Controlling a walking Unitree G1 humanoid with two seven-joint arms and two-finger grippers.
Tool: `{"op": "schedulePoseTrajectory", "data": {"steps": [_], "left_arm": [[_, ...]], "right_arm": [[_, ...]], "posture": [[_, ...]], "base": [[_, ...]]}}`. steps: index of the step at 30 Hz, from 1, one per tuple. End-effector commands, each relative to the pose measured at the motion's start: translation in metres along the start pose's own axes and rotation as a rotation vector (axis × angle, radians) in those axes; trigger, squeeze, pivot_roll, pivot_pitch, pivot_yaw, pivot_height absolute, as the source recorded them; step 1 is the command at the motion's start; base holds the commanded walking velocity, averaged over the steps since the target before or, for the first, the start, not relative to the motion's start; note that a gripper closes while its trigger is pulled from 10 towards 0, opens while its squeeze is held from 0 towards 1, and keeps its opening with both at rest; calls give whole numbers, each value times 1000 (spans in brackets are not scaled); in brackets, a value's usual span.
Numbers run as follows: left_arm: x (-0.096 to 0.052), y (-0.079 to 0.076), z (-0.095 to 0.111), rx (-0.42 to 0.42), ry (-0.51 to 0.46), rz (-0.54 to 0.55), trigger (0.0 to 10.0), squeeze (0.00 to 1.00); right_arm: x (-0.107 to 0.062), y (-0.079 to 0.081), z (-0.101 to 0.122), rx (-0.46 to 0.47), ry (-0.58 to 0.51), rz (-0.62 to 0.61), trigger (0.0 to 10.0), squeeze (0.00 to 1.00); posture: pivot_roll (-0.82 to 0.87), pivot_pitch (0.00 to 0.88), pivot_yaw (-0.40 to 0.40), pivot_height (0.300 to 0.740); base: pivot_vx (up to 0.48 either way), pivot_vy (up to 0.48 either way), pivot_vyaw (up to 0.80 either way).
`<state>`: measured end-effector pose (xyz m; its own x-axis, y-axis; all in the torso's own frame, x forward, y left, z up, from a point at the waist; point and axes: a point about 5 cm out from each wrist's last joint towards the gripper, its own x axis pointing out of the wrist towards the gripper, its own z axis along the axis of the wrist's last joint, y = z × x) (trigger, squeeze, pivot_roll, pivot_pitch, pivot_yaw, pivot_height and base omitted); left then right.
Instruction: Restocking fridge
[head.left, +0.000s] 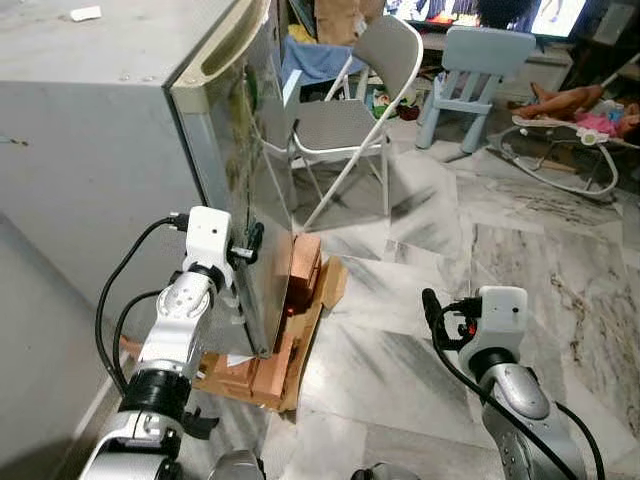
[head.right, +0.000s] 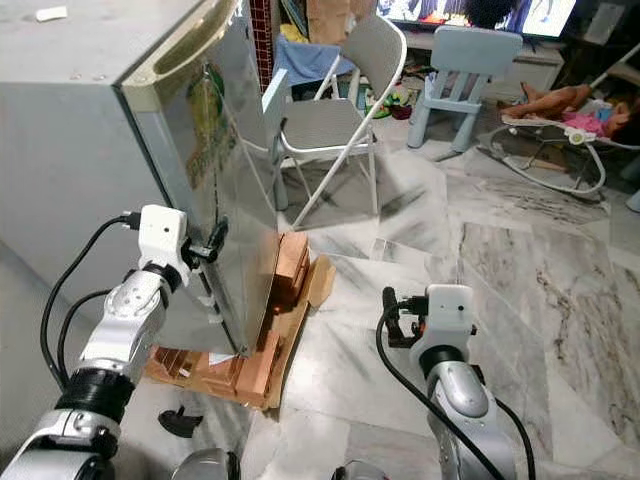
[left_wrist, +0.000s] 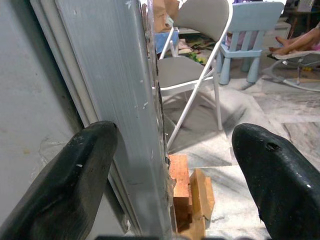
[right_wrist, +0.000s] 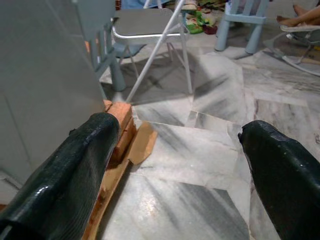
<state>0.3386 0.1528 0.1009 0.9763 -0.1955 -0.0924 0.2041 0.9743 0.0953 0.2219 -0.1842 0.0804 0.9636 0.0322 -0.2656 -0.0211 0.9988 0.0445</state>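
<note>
Left gripper (left_wrist: 170, 165) spreads wide astride the fridge door (left_wrist: 120, 100) edge, fridge at the robot's left on bricks. Stiff, heavy, smooth metal; grip that edge. Right gripper (right_wrist: 180, 165) hangs wide, empty.

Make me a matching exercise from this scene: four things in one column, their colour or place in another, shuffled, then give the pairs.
Things:
1. folding chair
2. child's chair
3. bricks
4. left gripper

Descriptions:
A. light blue, near the back of the room
B. orange, stacked under the fridge
C. grey seat, white frame
D. at the fridge door's edge, jaws open

Pairs: 1-C, 2-A, 3-B, 4-D
</note>
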Motion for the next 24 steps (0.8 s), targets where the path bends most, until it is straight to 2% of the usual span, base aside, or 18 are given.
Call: {"op": "schedulePoseTrajectory", "data": {"steps": [1,4,5,6,7,8,9,10,11,12,13,14,17,19,23,24], "left_arm": [[10,-1,16,27,-49,10,10000,0],[20,-22,34,26,-108,-69,10000,0],[21,-27,38,23,-122,-92,10000,0],[23,-47,48,9,-153,-196,10000,0],[23,-61,54,1,-173,-268,10000,0],[17,-99,69,-27,-216,-454,10000,0],[3,-142,87,-48,-275,-666,10000,0],[3,-142,87,-48,-275,-666,10000,0],[-10,-170,98,-58,-310,-808,10000,0],[-10,-170,98,-58,-310,-808,10000,0],[-22,-192,105,-78,-327,-918,10000,0],[-25,-199,106,-76,-333,-947,10000,0],[-17,-200,99,-41,-327,-898,10000,0],[-9,-187,92,-13,-307,-835,10000,0],[1,-147,76,9,-247,-669,10000,0],[2,-145,75,7,-243,-659,10000,0]], "right_arm": [[-5,6,4,25,-9,96,10000,0],[-16,24,-1,109,49,336,10000,0],[-19,27,-1,124,61,381,10000,0],[-24,33,-3,123,81,456,10000,0],[-26,36,-3,118,93,498,10000,0],[-30,40,-5,119,108,554,10000,0],[-29,42,-6,119,115,569,10000,0],[-29,42,-6,119,115,569,10000,0],[-27,41,-4,110,101,561,10000,0],[-27,41,-4,110,101,561,10000,0],[-25,41,-4,115,94,559,10000,0],[-24,42,-4,114,93,560,10000,0],[-21,42,-4,102,89,568,10000,0],[-21,41,-5,99,97,572,10000,0],[-23,40,-11,109,118,563,10000,0],[-24,39,-12,110,121,563,10000,0]], "posture": [[0,29,-3,740],[3,26,-5,740],[3,26,-5,740],[9,23,-8,740],[9,23,-8,740],[16,22,-10,740],[22,18,-11,740],[22,18,-11,740],[26,16,-11,740],[26,16,-11,740],[27,11,-10,740],[26,10,-8,740],[22,7,-4,740],[19,7,-1,740],[29,9,5,740],[30,9,5,740]], "base": [[0,0,0],[0,0,0],[0,0,0],[0,0,0],[0,0,0],[0,0,0],[0,0,0],[0,0,0],[0,0,0],[0,0,0],[0,0,0],[0,0,0],[0,0,0],[0,0,0],[0,0,0],[0,0,0]]}}
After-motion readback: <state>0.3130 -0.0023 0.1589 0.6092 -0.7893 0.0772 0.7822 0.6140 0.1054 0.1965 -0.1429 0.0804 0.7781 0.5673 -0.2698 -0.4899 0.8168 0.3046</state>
